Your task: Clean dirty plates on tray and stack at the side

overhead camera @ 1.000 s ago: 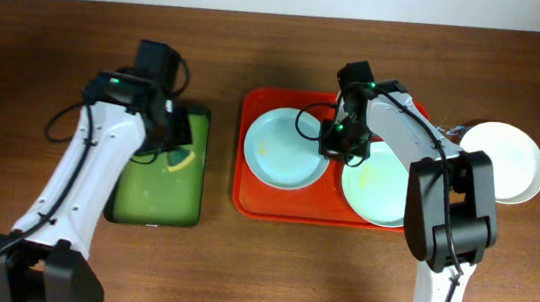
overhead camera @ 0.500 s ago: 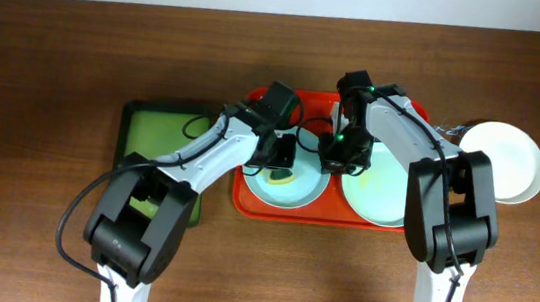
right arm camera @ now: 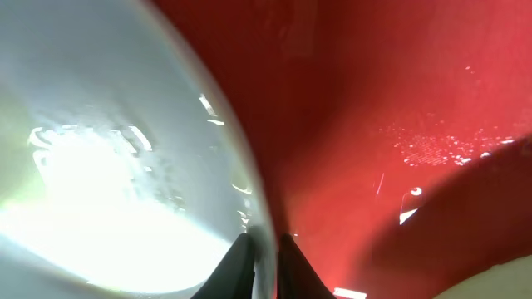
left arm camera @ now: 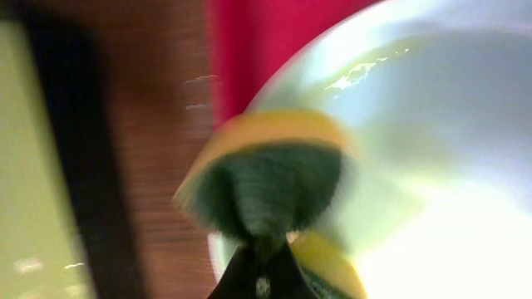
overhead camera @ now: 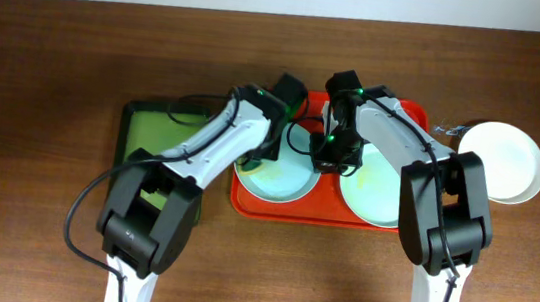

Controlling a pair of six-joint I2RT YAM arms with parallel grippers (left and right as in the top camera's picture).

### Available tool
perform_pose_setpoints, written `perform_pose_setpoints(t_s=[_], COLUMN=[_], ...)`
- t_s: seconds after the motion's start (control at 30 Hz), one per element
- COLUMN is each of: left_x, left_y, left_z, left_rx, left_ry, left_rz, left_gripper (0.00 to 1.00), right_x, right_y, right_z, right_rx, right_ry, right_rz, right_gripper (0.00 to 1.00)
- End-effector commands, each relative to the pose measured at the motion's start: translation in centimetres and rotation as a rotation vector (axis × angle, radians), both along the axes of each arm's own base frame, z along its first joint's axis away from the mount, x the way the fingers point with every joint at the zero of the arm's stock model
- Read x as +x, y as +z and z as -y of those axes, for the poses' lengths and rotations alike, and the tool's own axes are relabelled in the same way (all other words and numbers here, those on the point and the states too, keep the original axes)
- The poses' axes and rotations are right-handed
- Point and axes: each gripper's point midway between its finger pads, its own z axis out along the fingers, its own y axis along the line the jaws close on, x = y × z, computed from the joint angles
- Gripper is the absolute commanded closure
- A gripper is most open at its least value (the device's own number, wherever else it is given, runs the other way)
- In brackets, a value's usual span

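The red tray holds two pale plates. My left gripper is shut on a yellow and green sponge and presses it on the left edge of the left plate. In the left wrist view its jaws pinch the sponge over the plate's rim. My right gripper is shut on the right rim of the same plate; in the right wrist view its fingers clamp the rim above the tray. The second plate lies on the tray's right half. A third, white plate lies on the table to the right.
A smaller green tray with a dark rim lies left of the red tray, partly under my left arm; its edge shows in the left wrist view. The brown wooden table surrounds both trays.
My left arm swung from the green tray to the left plate with the sponge, then slid it toward the plate's left rim. My right gripper stayed clamped on the rim.
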Motion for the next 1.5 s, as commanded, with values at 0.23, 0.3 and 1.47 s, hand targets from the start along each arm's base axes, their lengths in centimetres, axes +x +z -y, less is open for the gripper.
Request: perform_pose_setpoints(t_s=[0.23, 0.3, 1.47], left_x=[-3.8, -2.7, -2.5], left_y=[-4.4, -3.4, 12.8], left_z=[-3.0, -4.8, -17.7], left_rx=[0.095, 0.207, 0.003], left_ry=[-0.008, -0.005, 0.387], left_rz=[-0.129, -0.066, -0.008], left_gripper=[1.0, 1.0, 1.0], right_x=[-0.4, -0.7, 8.3], right_y=[-0.2, 0.3, 17.9], right_z=[-0.1, 0.0, 10.2], right_rx=[-0.013, -0.018, -0.08], right_ry=[0.002, 0.007, -0.053], right_rz=[-0.007, -0.023, 0.286], right_gripper=[0.9, 0.96, 0.96])
